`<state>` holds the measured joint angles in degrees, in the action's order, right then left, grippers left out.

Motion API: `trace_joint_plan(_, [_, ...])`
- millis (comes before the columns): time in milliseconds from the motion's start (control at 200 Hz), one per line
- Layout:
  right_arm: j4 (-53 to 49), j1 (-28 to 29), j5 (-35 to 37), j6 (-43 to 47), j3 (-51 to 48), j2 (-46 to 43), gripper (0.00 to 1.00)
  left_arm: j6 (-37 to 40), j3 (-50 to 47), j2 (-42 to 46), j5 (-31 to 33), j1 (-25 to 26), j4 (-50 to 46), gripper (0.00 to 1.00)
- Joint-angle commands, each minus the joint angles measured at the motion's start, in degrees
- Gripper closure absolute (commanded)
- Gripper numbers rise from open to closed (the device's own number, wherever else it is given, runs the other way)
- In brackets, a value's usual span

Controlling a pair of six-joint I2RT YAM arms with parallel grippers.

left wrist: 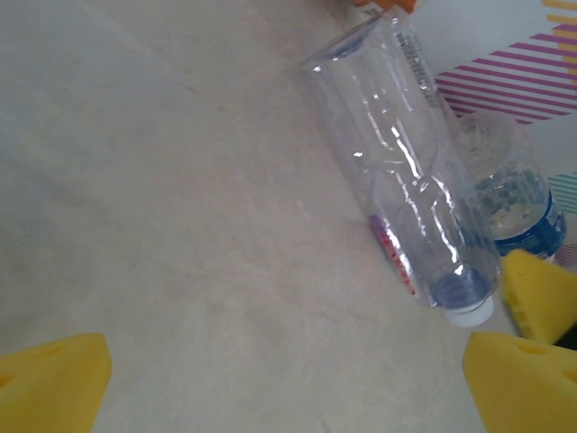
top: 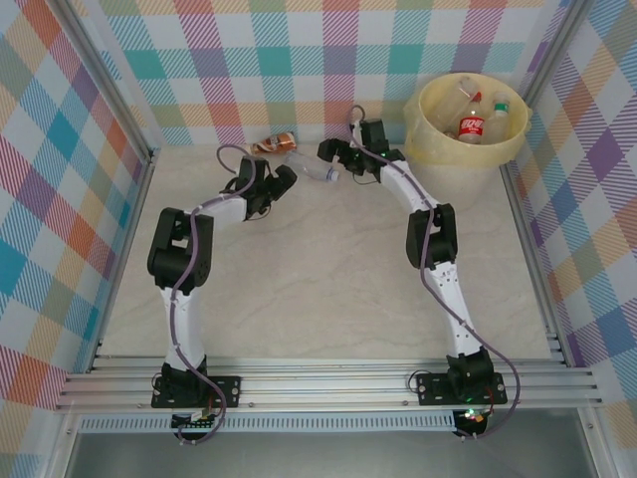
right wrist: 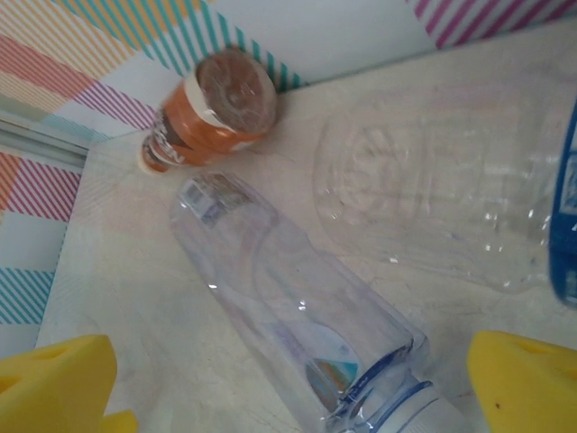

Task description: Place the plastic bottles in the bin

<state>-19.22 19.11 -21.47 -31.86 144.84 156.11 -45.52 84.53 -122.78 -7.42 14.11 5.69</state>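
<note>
A clear bottle (right wrist: 297,298) with a white cap lies on the table, its neck between the wide-apart yellow fingers of my open right gripper (right wrist: 288,388). Beside it lies a second clear bottle with a blue label (right wrist: 433,198). A bottle with an orange-brown label (right wrist: 212,113) rests against the back wall. My left gripper (left wrist: 288,388) is open over bare table, with the clear bottle (left wrist: 397,162) and the blue-labelled one (left wrist: 518,212) ahead to its right. From above, both grippers (top: 282,182) (top: 333,154) flank the clear bottle (top: 318,173). The cream bin (top: 428,129) holds several bottles.
The bin stands in the back right corner against the checked walls. The orange-brown bottle (top: 274,144) lies along the back wall. Metal frame rails (top: 318,383) run along the table's near edge and sides. Open tabletop (top: 318,279) stretches between the two arms.
</note>
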Motion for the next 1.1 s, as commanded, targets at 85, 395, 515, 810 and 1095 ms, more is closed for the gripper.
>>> trace_joint_plan(85, [2.4, 0.7, -3.3, -5.1, 2.3, 3.3, 0.00, -0.9, 6.2, -4.3, -2.7, -0.7, 2.1, 0.00])
trace_joint_plan(395, [7.2, 3.1, -14.5, -5.0, 0.3, 2.7, 0.01, -3.4, 12.8, -8.8, -2.1, -0.8, -4.5, 0.00])
trace_joint_plan(515, [9.9, 4.7, -18.7, -3.0, -4.2, 0.0, 0.01, -3.0, 15.1, -9.2, -1.9, -0.8, -8.0, 0.00])
trace_joint_plan(810, [30.3, 6.8, -26.6, -4.1, -24.2, -10.0, 0.02, -1.5, 18.6, -9.0, 3.2, -0.8, -19.1, 0.00])
trace_joint_plan(1095, [36.6, 6.9, -23.6, -0.9, -35.1, -16.7, 0.01, -0.6, 24.3, -12.2, 6.2, -0.9, -27.3, 0.00])
